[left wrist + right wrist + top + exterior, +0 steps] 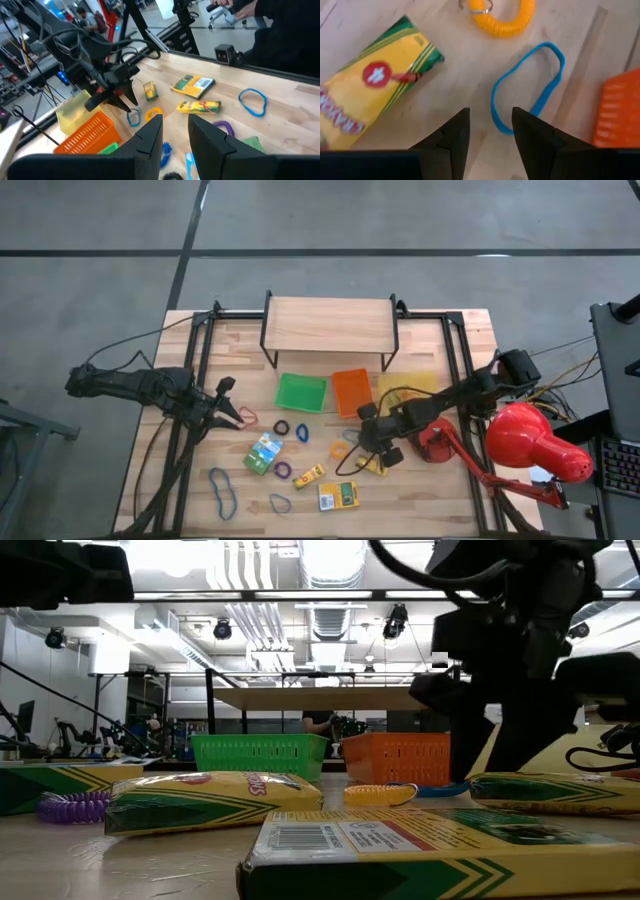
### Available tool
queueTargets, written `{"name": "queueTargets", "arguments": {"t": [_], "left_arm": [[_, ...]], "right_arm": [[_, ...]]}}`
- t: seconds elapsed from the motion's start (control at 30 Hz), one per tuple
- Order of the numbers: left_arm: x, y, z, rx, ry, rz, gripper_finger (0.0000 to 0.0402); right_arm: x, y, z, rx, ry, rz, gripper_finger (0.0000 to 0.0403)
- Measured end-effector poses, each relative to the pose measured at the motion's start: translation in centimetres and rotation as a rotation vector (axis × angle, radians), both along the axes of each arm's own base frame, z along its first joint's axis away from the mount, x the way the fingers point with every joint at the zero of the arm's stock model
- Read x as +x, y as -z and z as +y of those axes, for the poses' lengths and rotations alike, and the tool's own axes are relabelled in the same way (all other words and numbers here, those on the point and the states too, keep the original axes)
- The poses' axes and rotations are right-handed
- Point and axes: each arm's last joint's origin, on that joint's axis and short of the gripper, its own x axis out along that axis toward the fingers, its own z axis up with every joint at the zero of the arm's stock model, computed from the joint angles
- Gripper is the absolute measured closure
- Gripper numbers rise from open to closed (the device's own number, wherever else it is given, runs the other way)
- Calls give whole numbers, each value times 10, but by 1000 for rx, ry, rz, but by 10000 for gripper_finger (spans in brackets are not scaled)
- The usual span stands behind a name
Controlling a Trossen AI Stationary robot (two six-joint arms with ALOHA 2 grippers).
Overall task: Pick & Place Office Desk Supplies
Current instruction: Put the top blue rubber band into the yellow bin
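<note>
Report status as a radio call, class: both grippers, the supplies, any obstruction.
Right gripper fingers open, empty, over blue rubber band beside orange tray. Left gripper waiting at table's left, above a red band. Yellow crayon box close by; nothing blocking.

**Tally on the table: boxes, loops, trays, lamp, shelf**

There were four printed cardboard boxes and three plastic trays: one green, one orange and one yellow. As far as could be counted, there were eight rubber-band loops: four blue, and one each of red, black, purple and orange. There was also one red lamp and one wooden shelf.
</note>
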Motion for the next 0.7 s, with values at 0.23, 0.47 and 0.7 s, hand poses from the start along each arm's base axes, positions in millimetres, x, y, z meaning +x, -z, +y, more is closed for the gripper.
{"name": "queueTargets", "arguments": {"t": [0.23, 0.47, 0.7], "left_arm": [[-2, 5, 0, 9, 0, 53, 306], [-2, 7, 0, 12, 1, 72, 306], [-2, 7, 0, 12, 1, 72, 306]], "right_arm": [[2, 6, 1, -6, -4, 13, 262], [2, 6, 0, -19, 3, 11, 296], [2, 7, 0, -30, 7, 12, 345]]}}
